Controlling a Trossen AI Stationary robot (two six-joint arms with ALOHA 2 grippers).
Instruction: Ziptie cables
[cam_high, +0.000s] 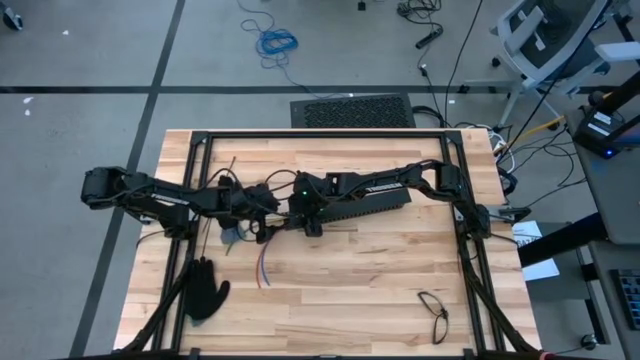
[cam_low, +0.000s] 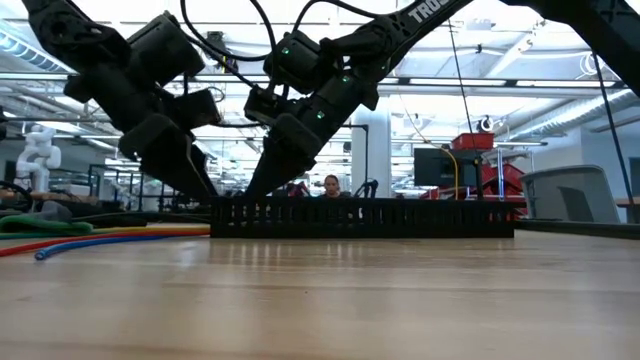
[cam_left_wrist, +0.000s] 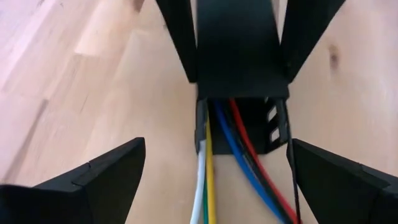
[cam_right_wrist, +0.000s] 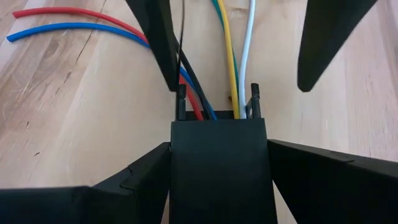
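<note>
The left gripper is being held wide open over the cables, gripping nothing. The cables are being run lengthwise from six to twelve o'clock between its fingers, into a black slotted bar. The right gripper is being held partly open around that bar, facing the left.

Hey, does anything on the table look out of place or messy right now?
Mostly tidy. The thin coloured wires run into the long black slotted bar but splay apart outside it, the red and blue ends curving away. A black glove and a pair of dark-framed glasses lie loose nearby.
</note>
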